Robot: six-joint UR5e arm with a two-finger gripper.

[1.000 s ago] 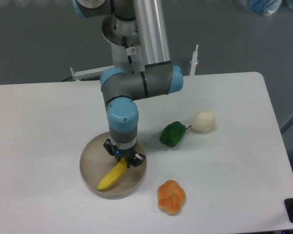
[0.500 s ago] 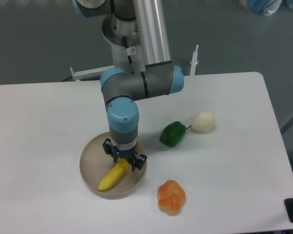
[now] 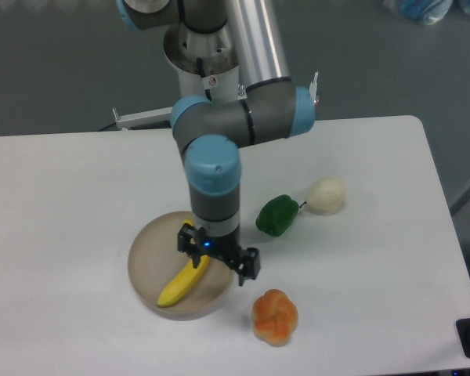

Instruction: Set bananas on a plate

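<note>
— Fingers (image 3: 219, 255): status?
— Spread, pinching nothing, above the upper end of the smooth curved yellow banana (image 3: 180, 282).
— Banana's position?
— Inside the round beige-grey plate (image 3: 145, 252), long axis running down-left from the fingers.

Arm's wrist and gripper (image 3: 219, 256) covering banana's (image 3: 182, 281) upper end and plate's (image 3: 145, 254) right rim. Arm's base running off top edge. Finger contact none.
</note>
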